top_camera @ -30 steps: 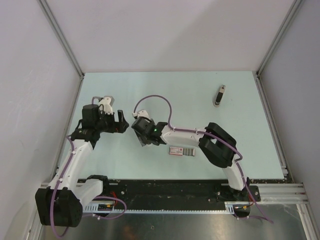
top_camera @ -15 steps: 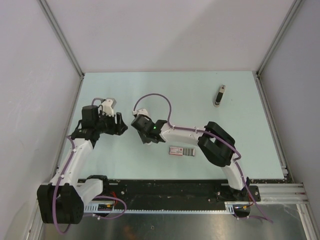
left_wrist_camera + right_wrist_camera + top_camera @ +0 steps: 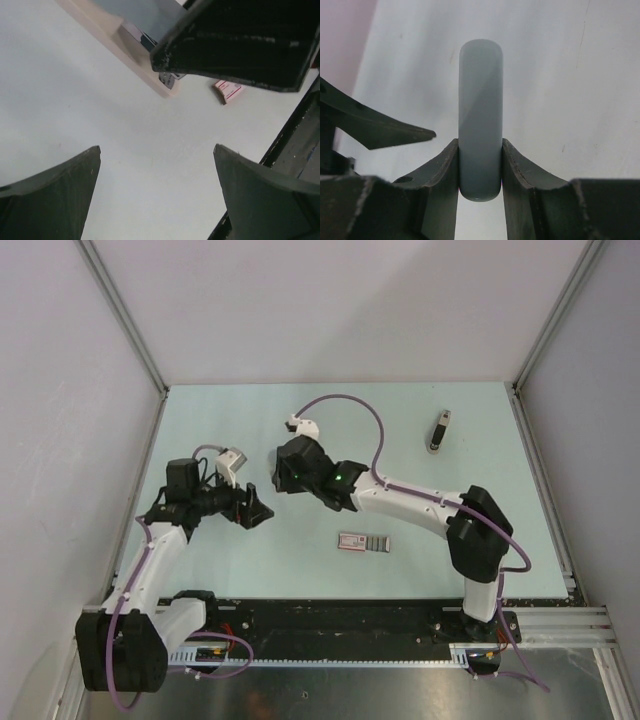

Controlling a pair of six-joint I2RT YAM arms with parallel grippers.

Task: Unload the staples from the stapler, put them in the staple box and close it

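A slim tool, black and dark grey with a silvery part, lies alone at the far right of the table, away from both arms. My right gripper (image 3: 288, 468) is near the table's middle, shut on the pale blue-grey stapler (image 3: 480, 100) that sticks out past the fingertips in the right wrist view, gripper (image 3: 480, 170). My left gripper (image 3: 255, 510) is open and empty just to the left and nearer, pointing towards the right gripper. In the left wrist view its jaws (image 3: 157, 155) stand wide apart over bare table, with the stapler (image 3: 115, 25) above.
A flat pink-and-grey box (image 3: 363, 542) lies on the table near the front, right of the left gripper; it also shows in the left wrist view (image 3: 229, 90). Grey walls close the table on three sides. A black rail (image 3: 340, 620) runs along the near edge.
My right arm has stretched out and carried the stapler away from the front edge, towards the far side. My left gripper has swung right and nearer, now pointing at the right gripper.
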